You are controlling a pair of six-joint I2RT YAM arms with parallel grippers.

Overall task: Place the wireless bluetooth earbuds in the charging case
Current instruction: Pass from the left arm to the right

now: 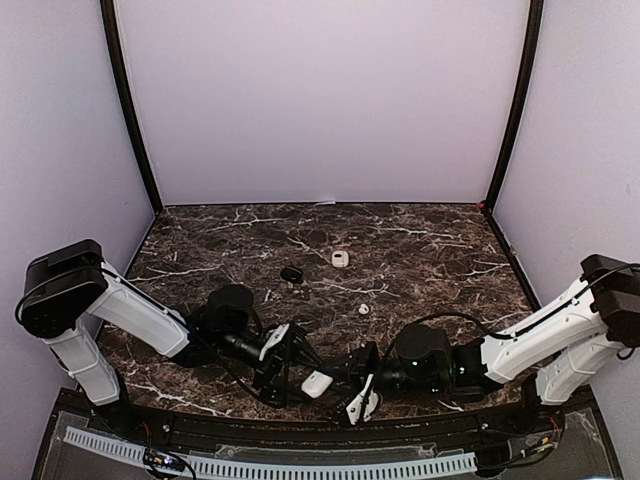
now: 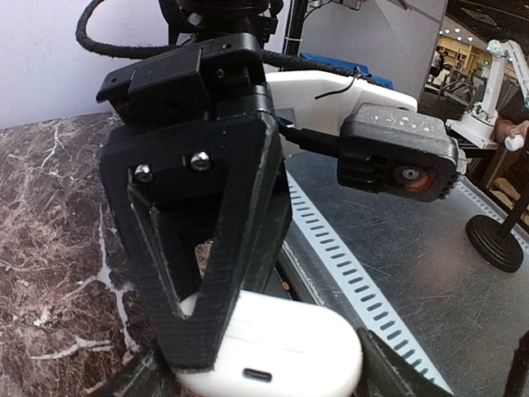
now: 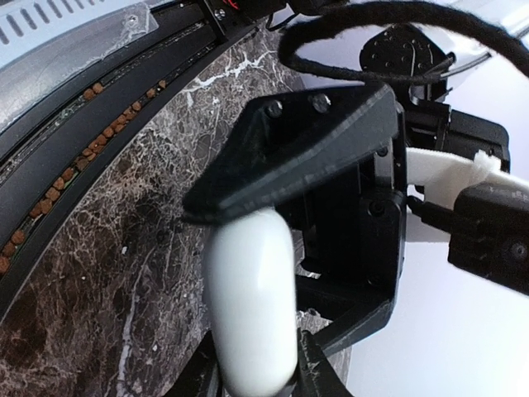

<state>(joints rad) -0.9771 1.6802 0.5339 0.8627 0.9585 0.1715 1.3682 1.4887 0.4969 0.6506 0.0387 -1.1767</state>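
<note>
Only the wrist views show it: left jaws wide across the charging case (image 2: 285,351), right jaws narrow over its edge. Whether they grip, I cannot tell.

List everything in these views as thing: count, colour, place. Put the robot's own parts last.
white charging case: 1, white, near the table's front edge, between the two grippers
earbud: 1, white, tiny, loose mid-table beyond the case
small squarish item: 1, white, farther back, mid-table; too small to identify
small dark item: 1, black, left of the squarish one; too small to identify
table: 1, dark brown marble with white veins
slotted strip: 1, white, along the front edge
left arm: 1, white and black, left side
right arm: 1, white and black, right side
left gripper: 1, black, fingers flank the case; grip unclear
right gripper: 1, black, fingers flank the case; grip unclear
</note>
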